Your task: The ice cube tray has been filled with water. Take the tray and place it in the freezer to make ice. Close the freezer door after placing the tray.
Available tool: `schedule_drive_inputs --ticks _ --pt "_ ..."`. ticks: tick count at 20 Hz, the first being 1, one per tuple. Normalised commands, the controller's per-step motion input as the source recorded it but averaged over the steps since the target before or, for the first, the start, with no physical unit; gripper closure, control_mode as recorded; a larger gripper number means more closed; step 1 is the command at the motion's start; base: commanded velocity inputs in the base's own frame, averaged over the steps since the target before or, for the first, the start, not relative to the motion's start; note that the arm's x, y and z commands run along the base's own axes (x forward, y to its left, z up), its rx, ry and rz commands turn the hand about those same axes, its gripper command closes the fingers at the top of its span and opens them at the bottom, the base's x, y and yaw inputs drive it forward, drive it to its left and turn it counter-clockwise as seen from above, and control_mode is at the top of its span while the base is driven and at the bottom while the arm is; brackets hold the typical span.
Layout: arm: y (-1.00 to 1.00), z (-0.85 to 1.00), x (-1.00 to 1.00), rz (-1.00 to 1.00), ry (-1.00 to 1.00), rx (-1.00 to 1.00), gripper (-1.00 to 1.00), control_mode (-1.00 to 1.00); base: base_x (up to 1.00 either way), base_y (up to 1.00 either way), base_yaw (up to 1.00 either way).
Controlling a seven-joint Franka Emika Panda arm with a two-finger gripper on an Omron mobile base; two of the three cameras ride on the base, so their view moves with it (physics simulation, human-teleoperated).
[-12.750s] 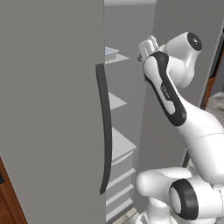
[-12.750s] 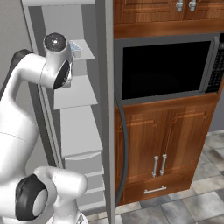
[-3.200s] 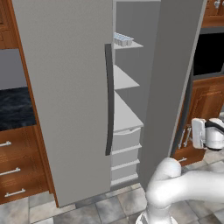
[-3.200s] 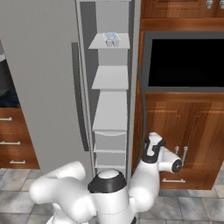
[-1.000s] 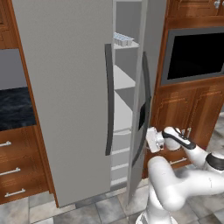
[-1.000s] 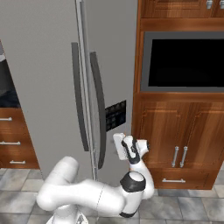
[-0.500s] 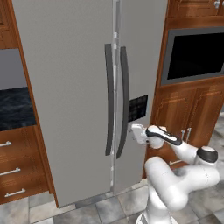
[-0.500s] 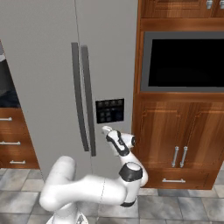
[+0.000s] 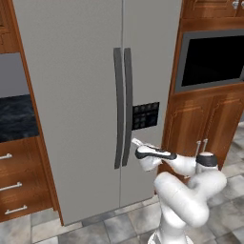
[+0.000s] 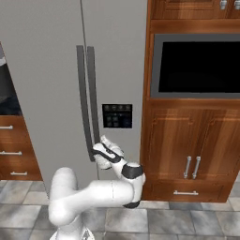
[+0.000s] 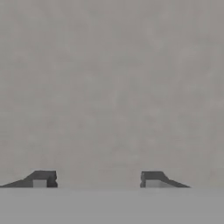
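Observation:
The freezer (image 9: 86,95) (image 10: 47,70) is a tall light-grey two-door unit, and both of its doors stand closed, with the dark handles (image 9: 123,105) side by side at the centre. The ice cube tray is hidden behind the doors. My gripper (image 9: 135,142) (image 10: 102,140) sits against the lower part of the right door, just right of the handles and below the dark dispenser panel (image 9: 145,116). In the hand view the gripper (image 11: 97,179) faces plain grey door, and its fingertips (image 11: 41,178) stand apart with nothing between them.
A black wall oven (image 9: 212,59) (image 10: 197,65) is set in wooden cabinets to the right, with cabinet doors (image 10: 187,154) below it. To the left there is a dark counter (image 9: 16,116) over wooden drawers (image 9: 14,190). Grey floor tiles (image 10: 187,225) lie in front.
The right freezer door has swung from ajar to fully closed, with my gripper moving left along with it. The fingers have drawn closer together.

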Motion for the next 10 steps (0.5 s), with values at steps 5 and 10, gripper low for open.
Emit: schedule_drive_inputs --ticks 5,10 --pt "0.59 0.06 0.79 -0.47 -0.12 -0.06 -1.00 -1.00 0.00 0.00 0.00" --pt "-0.06 0.79 -0.07 -0.32 0.22 0.03 -1.00 -1.00 0.00 0.00 0.00"
